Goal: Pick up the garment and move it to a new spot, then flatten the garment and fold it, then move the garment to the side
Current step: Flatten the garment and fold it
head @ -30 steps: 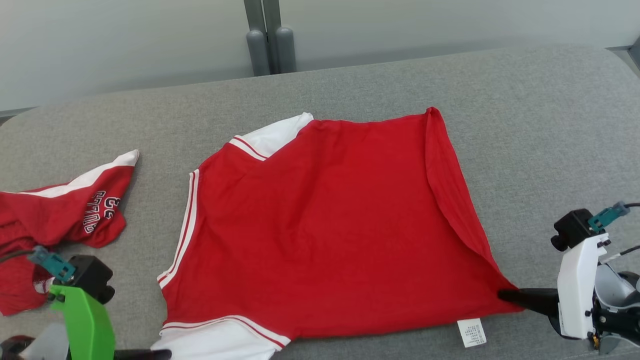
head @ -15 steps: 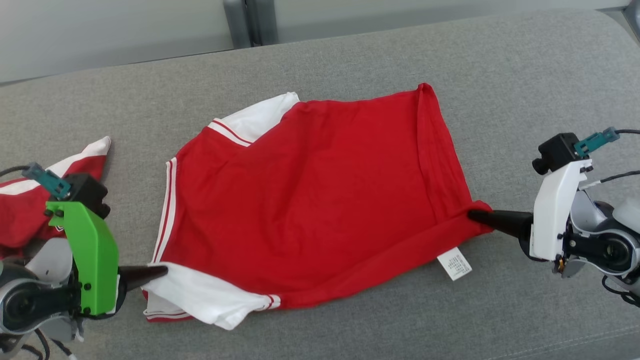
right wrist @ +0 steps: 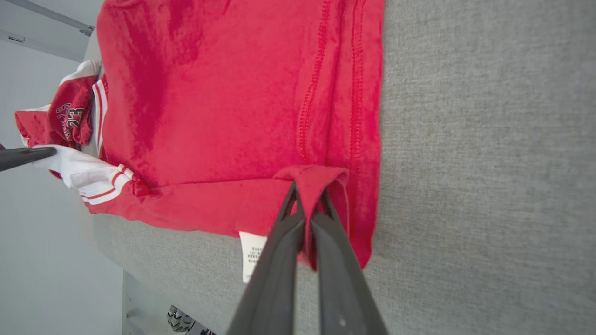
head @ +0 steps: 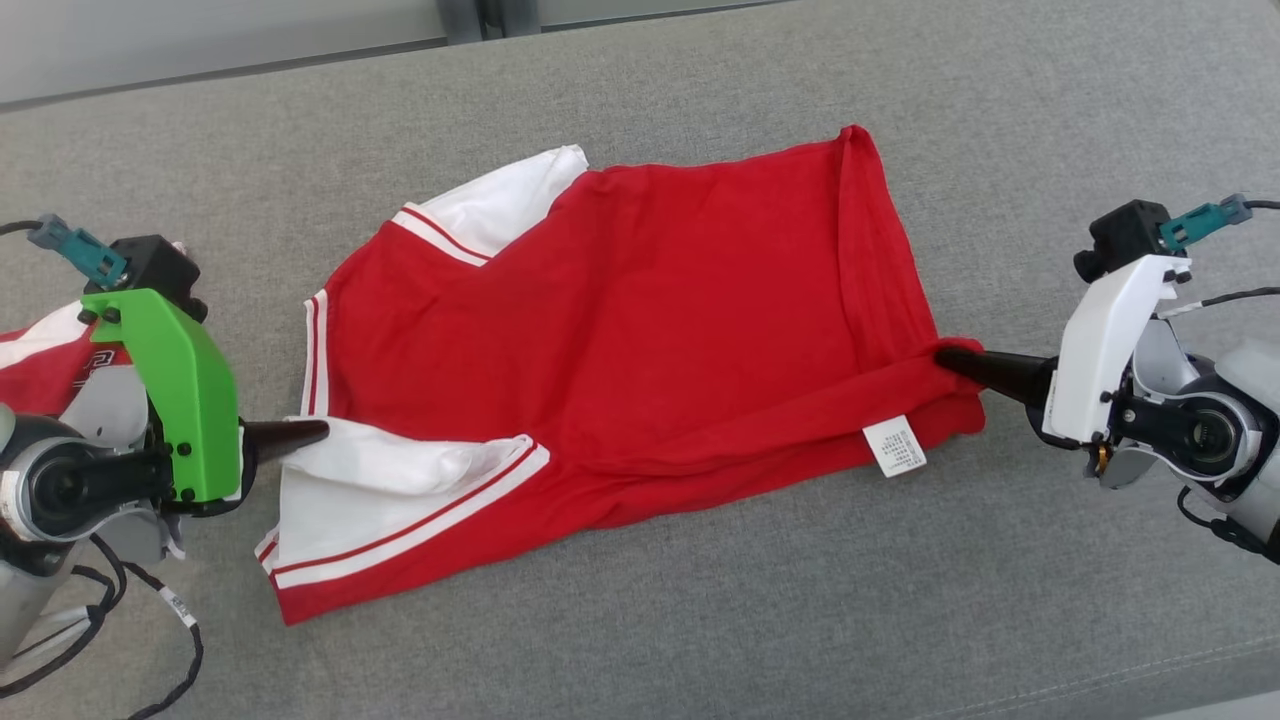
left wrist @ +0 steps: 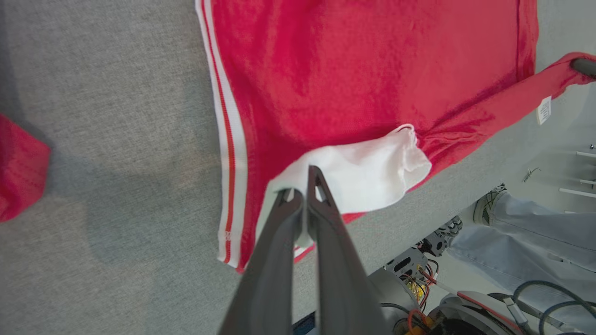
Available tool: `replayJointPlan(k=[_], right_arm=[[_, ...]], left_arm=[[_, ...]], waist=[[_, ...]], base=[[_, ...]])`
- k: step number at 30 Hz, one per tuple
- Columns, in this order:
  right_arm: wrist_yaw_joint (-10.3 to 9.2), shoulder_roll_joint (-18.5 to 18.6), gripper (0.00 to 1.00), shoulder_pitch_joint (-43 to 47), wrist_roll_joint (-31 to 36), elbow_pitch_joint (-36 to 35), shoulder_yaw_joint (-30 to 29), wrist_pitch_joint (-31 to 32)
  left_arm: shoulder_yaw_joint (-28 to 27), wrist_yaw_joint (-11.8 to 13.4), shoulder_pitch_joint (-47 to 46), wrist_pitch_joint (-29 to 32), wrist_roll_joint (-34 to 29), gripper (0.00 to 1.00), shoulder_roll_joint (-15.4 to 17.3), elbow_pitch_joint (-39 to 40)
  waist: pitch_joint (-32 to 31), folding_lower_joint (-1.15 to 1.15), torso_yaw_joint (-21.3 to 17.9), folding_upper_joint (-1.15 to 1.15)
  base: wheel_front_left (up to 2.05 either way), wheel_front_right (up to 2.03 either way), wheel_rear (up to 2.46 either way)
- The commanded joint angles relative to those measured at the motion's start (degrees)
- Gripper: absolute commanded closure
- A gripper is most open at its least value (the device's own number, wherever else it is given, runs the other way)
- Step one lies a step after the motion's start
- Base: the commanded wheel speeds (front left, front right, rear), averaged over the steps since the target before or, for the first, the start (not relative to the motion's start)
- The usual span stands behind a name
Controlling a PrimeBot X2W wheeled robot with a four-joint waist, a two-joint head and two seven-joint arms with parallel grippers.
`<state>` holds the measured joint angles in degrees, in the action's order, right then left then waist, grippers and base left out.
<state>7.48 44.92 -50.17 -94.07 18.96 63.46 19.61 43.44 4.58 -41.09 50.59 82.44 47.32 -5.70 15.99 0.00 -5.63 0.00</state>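
Garment (head: 640, 320) is spread across the middle of the grey padded surface (head: 700, 620), red with white striped sleeves, and its near strip is doubled over onto the body. The left gripper (head: 320, 432) is clamped on the white sleeve (head: 380, 465) at the near left corner, with the cloth pinched between the closed fingers (plainest in the left wrist view). The right gripper (head: 945, 355) is likewise closed on the red hem corner at the right, where the fabric is bunched around the fingertips. A white care label (head: 895, 447) is seen at the near edge, just left of the right gripper. A second red garment (head: 40, 350) is crumpled at the left edge, apart from the first and partly hidden behind the left arm. A person's leg (left wrist: 535, 228) is seen beyond the surface's edge in the left wrist view.
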Motion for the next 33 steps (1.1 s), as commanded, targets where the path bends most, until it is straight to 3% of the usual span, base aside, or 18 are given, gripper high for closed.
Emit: replayJointPlan(k=[1,2,3,4,5,11,15,20,23,26,29,33], right_arm=[[0.03,-0.51,1.00,-0.71,0.51,0.96,0.34,0.20],[0.03,-0.90,0.96,-0.96,0.72,1.49,0.64,0.46],[0.03,-1.22,0.78,-1.04,0.81,1.84,0.85,0.54],[0.03,-1.51,0.52,-1.19,1.06,2.30,1.04,0.55],[0.03,-1.70,0.00,-1.30,1.14,2.80,1.02,0.20],[0.03,-2.21,0.00,-1.10,1.22,4.11,0.43,-2.10],[0.04,-2.13,0.00,-0.34,2.79,2.38,-1.80,-9.22],[0.03,-1.41,0.00,2.98,4.98,-0.06,-4.69,-20.51],[0.03,-1.17,0.00,5.28,6.75,-0.36,-6.28,-27.66],[0.03,-1.28,0.00,7.95,9.40,0.38,-8.25,-33.34],[0.03,-2.62,0.00,10.94,13.41,3.69,-12.39,-34.75],[0.03,-6.90,0.00,15.81,21.92,4.68,-24.38,-34.77]], left_arm=[[0.06,-0.55,-1.18,-0.52,-0.44,1.00,-0.71,-1.25],[-0.06,-0.83,-1.49,-1.10,-0.70,1.00,-1.28,-2.24],[-0.11,-1.19,-1.64,-1.53,-0.94,0.85,-1.73,-3.13],[-0.03,-1.57,-1.73,-1.84,-1.14,0.53,-2.15,-3.98],[0.10,-1.88,-1.76,-2.10,-1.24,0.00,-2.45,-4.58],[0.11,-4.24,-1.61,-4.04,-2.28,0.00,-3.57,-7.28],[-0.96,-6.09,-0.68,-9.20,-3.96,0.00,-3.63,-7.47],[-3.17,-8.06,1.84,-20.73,-9.00,0.00,-2.73,-6.24],[-4.40,-7.90,4.01,-28.39,-12.64,0.00,-1.79,-5.01],[-5.46,-6.05,7.73,-36.37,-15.97,0.00,-1.69,-3.31],[-6.88,-3.11,12.19,-43.78,-17.60,0.00,-2.32,-1.01],[-7.62,4.93,17.87,-53.32,-24.50,0.00,-1.40,2.04]], waist=[[0.36,0.00,0.02,0.00],[0.46,0.00,0.04,0.00],[0.49,0.00,0.04,0.00],[0.50,0.00,0.04,0.00],[0.47,0.00,0.04,0.00],[-0.78,0.00,0.24,0.00],[-2.50,0.00,0.39,0.00],[-4.62,0.00,0.73,0.00],[-5.67,0.00,0.92,0.00],[-6.57,0.00,1.17,0.00],[-7.29,0.00,1.38,0.00],[-7.58,0.00,1.27,0.00]], base=[[0.00,0.00,0.00],[0.00,0.00,0.00],[0.00,0.00,0.00],[0.00,0.00,0.00],[0.00,0.00,0.00],[0.00,0.00,0.00],[0.00,0.00,0.00],[0.00,0.00,0.00],[0.00,0.00,0.00],[0.00,0.00,0.00],[0.00,0.00,0.00],[0.00,0.00,0.00]])
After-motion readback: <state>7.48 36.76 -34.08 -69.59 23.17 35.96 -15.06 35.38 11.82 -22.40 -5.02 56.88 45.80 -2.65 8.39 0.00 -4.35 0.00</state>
